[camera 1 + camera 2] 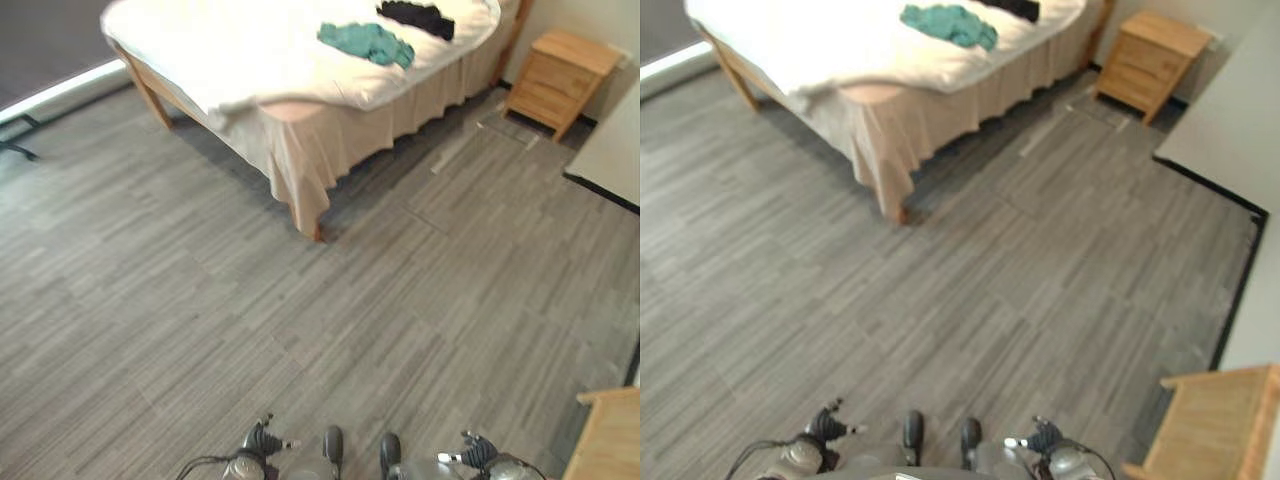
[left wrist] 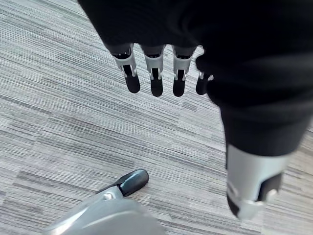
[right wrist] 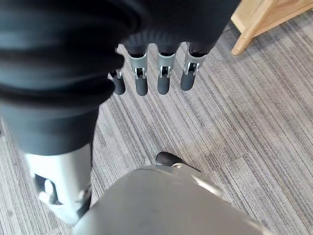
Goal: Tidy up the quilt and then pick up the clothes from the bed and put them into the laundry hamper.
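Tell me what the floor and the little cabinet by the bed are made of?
The floor looks like grey wood-look planks, probably vinyl or laminate: streaky grain, straight seams, dull sheen. The cabinet looks like light, matte wood, tan with drawer fronts.

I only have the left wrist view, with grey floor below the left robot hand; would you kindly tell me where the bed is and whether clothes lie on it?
Observer: The bed stands ahead across the floor, and a teal garment lies on its white quilt.
Operator: Is there any other clothing?
Observer: Yes, a black garment lies just beyond the teal one.
Operator: And the right robot hand?
Observer: The right robot hand hangs over the floor with straight fingers, holding nothing, near a wooden furniture leg.
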You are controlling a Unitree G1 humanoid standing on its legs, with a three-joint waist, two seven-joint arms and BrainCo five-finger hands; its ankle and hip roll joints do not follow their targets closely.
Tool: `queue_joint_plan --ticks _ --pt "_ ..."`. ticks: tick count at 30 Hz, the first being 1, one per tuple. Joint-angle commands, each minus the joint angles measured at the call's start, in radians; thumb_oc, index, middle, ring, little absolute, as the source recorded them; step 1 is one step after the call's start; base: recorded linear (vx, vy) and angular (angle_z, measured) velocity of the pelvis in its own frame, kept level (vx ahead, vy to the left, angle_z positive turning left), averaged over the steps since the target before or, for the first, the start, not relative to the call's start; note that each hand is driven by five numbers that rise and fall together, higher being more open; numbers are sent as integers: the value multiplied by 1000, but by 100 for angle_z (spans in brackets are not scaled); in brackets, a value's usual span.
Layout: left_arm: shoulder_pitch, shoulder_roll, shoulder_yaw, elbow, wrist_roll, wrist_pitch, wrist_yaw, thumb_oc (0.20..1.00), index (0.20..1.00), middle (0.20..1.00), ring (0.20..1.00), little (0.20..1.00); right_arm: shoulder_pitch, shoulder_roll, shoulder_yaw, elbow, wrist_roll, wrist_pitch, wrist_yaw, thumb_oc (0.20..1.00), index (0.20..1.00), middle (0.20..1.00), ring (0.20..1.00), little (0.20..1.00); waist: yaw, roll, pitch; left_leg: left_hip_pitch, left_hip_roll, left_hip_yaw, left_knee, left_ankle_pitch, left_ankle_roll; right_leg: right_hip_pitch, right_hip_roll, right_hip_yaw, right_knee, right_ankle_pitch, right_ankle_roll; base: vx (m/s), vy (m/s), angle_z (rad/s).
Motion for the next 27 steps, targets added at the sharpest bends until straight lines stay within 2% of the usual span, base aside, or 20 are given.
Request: queue_joint_plan --ticks 1,2,3,4,5,6,9,11,13,14,15,16,17,18,20,21,22,23,25,27 --pt "-1 1 8 14 -74 -24 13 1000 1000 1000 1000 1000 63 37 4 -26 26 -5 -5 1000 1000 1000 1000 1000 13 0 1 99 29 17 -5 -121 -40 -119 -110 -103 87 67 164 301 -43 -13" --pt "-1 1 8 14 -74 -24 13 1000 1000 1000 1000 1000 63 37 4 -26 26 -5 -5 1000 1000 1000 1000 1000 12 1 4 102 30 16 -5 -122 -40 -115 -109 -105 86 66 164 555 -103 -10" --pt "-7 -4 -12 40 -41 -17 7 1000 1000 1000 1000 1000 72 34 -6 -23 33 -4 -12 1000 1000 1000 1000 1000 -18 -8 2 132 22 7 -5 -154 -54 -120 -109 -85 -92 73 135 337 -69 6" --pt "-7 -4 -12 40 -41 -18 7 1000 1000 1000 1000 1000 73 34 -6 -24 33 -4 -12 1000 1000 1000 1000 1000 -18 -4 5 138 26 6 -5 -156 -55 -111 -105 -87 -98 75 135 647 -159 4" --pt "-20 -5 -24 58 -7 -21 9 1000 1000 1000 1000 1000 77 31 -27 -17 51 -4 -18 1000 1000 1000 1000 1000 -44 -3 2 158 37 0 -5 -181 -77 -158 -141 -47 -267 123 132 333 -92 5" --pt "-20 -7 -25 59 -7 -21 9 1000 1000 1000 1000 1000 77 30 -28 -17 51 -4 -18 1000 1000 1000 1000 1000 -43 3 5 164 43 1 -5 -186 -78 -148 -135 -50 -277 126 132 506 -145 20" --pt "-29 -5 -15 91 12 -24 5 1000 1000 1000 1000 1000 99 28 -66 -6 74 1 -9 1000 1000 1000 1000 1000 -73 22 -9 229 85 6 -5 -232 -116 -210 -202 -51 -348 164 153 622 -191 14" --pt "-7 -7 -3 104 10 -31 6 1000 1000 1000 1000 1000 117 33 -64 5 61 5 -4 1000 1000 1000 1000 1000 -78 22 -29 291 109 1 -5 -224 -138 -176 -191 -66 -345 198 147 688 -219 26" --pt "20 -8 10 105 16 -28 14 1000 1000 1000 1000 1000 114 19 -64 26 46 5 -5 1000 1000 1000 1000 1000 -79 48 -48 284 173 2 89 -77 -168 -132 -143 -69 -343 206 114 497 -212 7" --pt "20 -8 16 101 3 -25 22 1000 1000 1000 1000 1000 111 17 -49 29 35 5 -8 1000 1000 1000 1000 1000 -72 51 -47 238 195 1 218 28 -183 -88 -112 -74 -346 200 85 550 -348 28" --pt "16 -2 24 93 -8 -21 27 1000 1000 1000 1000 1000 109 15 -36 26 27 3 -9 1000 1000 1000 1000 1000 -60 34 -39 159 199 -19 376 90 -176 -47 -110 -92 -356 192 61 504 -407 35" --pt "3 3 28 75 -26 -20 45 1000 1000 1000 1000 1000 98 4 -20 20 20 2 -16 1000 1000 1000 1000 1000 -36 15 -11 80 185 -46 539 132 -155 -2 -110 -105 -356 176 31 594 -457 8" --pt "-25 8 22 49 -42 -19 62 1000 1000 1000 1000 1000 51 -16 -8 10 12 6 -27 1000 1000 1000 1000 1000 9 -36 22 -67 152 -38 697 57 -108 51 -133 -99 -356 145 11 440 -321 -29" --pt "-25 8 22 49 -42 -19 62 1000 1000 1000 1000 1000 51 -16 -9 10 12 6 -27 1000 1000 1000 1000 1000 8 -38 20 -70 149 -39 697 59 -108 48 -135 -100 -356 145 11 622 -166 -78" --pt "-42 4 19 36 -48 -26 72 1000 1000 1000 1000 1000 16 -30 17 15 -26 9 -35 1000 1000 1000 1000 1000 51 -53 26 -134 114 -8 644 0 -110 94 -139 -91 -356 101 20 568 57 -76" --pt "-44 -5 7 -1 -43 -33 80 1000 1000 1000 1000 1000 1 -39 36 9 -44 7 -40 1000 1000 1000 1000 1000 83 -42 10 -192 62 81 435 -46 -90 153 -128 -87 -356 50 37 648 158 -46" --pt "-40 -10 4 -10 -43 -34 79 1000 1000 1000 1000 1000 -1 -38 40 11 -51 5 -41 1000 1000 1000 1000 1000 94 -37 -4 -191 40 115 322 -44 -76 180 -119 -84 -356 26 42 648 158 -21" --pt "-40 -10 4 -10 -43 -33 79 1000 1000 1000 1000 1000 -1 -38 40 11 -51 5 -41 1000 1000 1000 1000 1000 94 -39 -5 -190 38 116 316 -40 -76 179 -120 -84 -356 26 42 401 124 19" --pt "-31 -19 7 -5 -45 -31 76 1000 1000 1000 1000 1000 -5 -29 45 10 -66 -1 -51 1000 1000 1000 1000 1000 110 -12 -39 -217 12 270 83 30 -87 259 -57 -106 -356 -57 51 659 139 20" --pt "-21 -24 16 4 -42 -23 70 1000 1000 1000 1000 1000 -5 -9 56 5 -94 3 -58 1000 1000 1000 1000 1000 119 -25 -48 -187 5 345 16 44 -54 317 -31 -120 -356 -57 46 621 97 16"
